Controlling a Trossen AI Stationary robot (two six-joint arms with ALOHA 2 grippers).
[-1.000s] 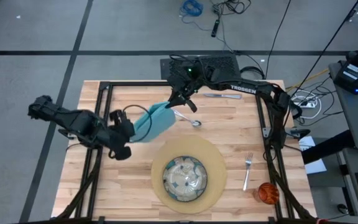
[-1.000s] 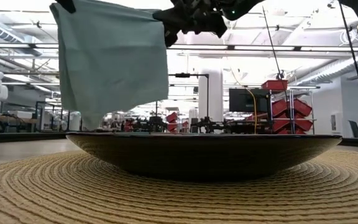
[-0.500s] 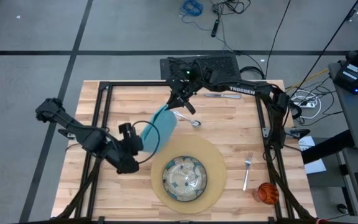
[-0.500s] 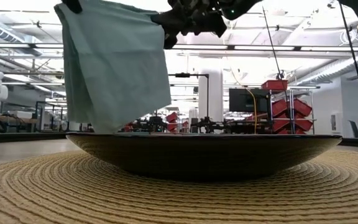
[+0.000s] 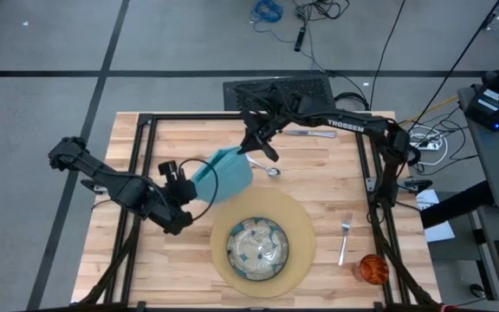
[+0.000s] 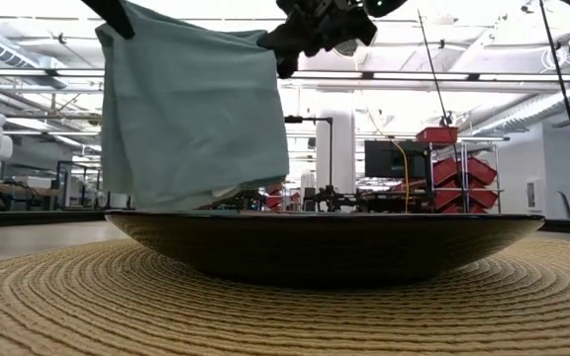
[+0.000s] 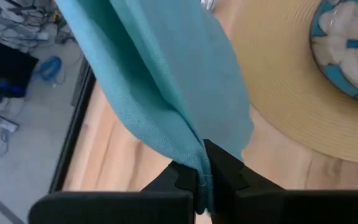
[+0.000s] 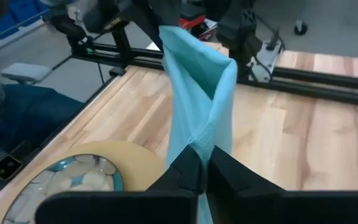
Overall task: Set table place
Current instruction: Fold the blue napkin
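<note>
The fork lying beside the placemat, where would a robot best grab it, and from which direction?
Probably the fork is best pinched across its slim handle near the middle, coming straight down from above. It lies flat on the table with bare wood on both sides, between the placemat and the orange cup.

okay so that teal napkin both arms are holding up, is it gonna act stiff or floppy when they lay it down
Probably floppy: the teal napkin sags in soft folds between the left gripper and right gripper. Likely light, since a pinch at each end lifts it. It may crumple when released.
</note>
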